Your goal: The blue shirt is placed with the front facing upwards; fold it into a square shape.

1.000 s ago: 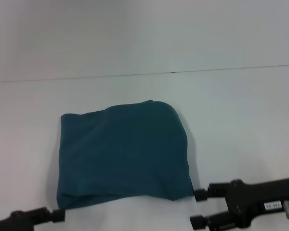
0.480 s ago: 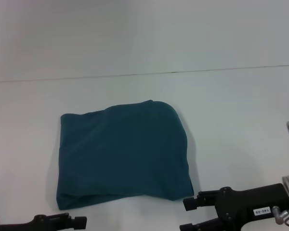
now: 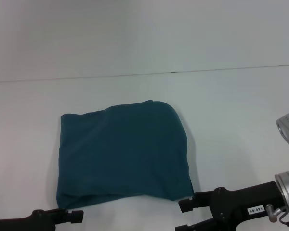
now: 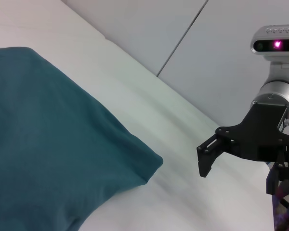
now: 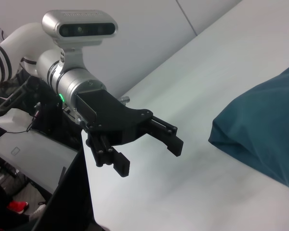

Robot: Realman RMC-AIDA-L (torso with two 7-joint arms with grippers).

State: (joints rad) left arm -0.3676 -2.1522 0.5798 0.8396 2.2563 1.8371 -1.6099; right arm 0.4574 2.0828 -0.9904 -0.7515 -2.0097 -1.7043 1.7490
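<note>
And here's the blue shirt (image 3: 123, 154), lying flat on the white table (image 3: 231, 110) as a compact, roughly square packet, no lettering showing on the upturned face. The far right corner is rounded off rather than crisp, and along the near edge a lower layer peeks out under the top one.

Left gripper (image 5: 142, 144) sits just off the shirt's near left corner, apart from the cloth, fingers spread wide with nothing between them. Right gripper (image 4: 241, 154) is just off the shirt's near right corner, also clear of the fabric, fingers parted and empty.

By the look of it the folding is essentially done, but this reads as the approach stage. The way to do it well: keep both sets of fingers open and bring them in to the shirt's near edge along the table side, not across the packet, so no fingertip snags a layer and drags it open. Ease in slowly, since the near corners sit right beside the fingertips.

If any tidying is wanted, that loose near edge is the spot: a light press or a small tuck there, with the far edge left alone, should square things up without disturbing the stack.
</note>
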